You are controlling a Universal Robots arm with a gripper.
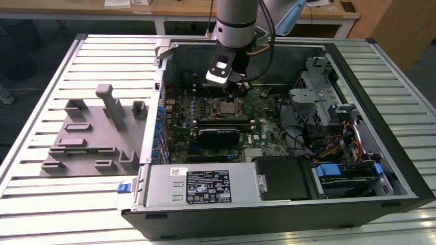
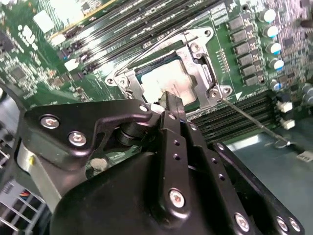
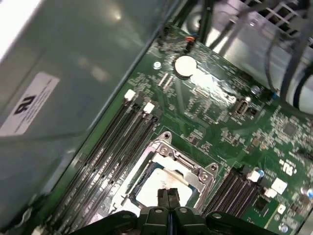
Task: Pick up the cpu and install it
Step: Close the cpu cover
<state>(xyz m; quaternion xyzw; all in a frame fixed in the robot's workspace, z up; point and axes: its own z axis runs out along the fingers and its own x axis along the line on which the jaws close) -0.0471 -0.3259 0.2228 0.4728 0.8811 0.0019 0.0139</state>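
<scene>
Covering part of the socketed cpu (image 3: 146,190), an empty pincer (image 3: 168,194) pressed fully closed (contact unclear).

Exterior view looking down from well above gripper (image 1: 235,93), taking in whole computer case (image 1: 272,218). Both wrist views riding just behind gripper, close, sharing socket frame (image 2: 197,48) beneath it.
</scene>
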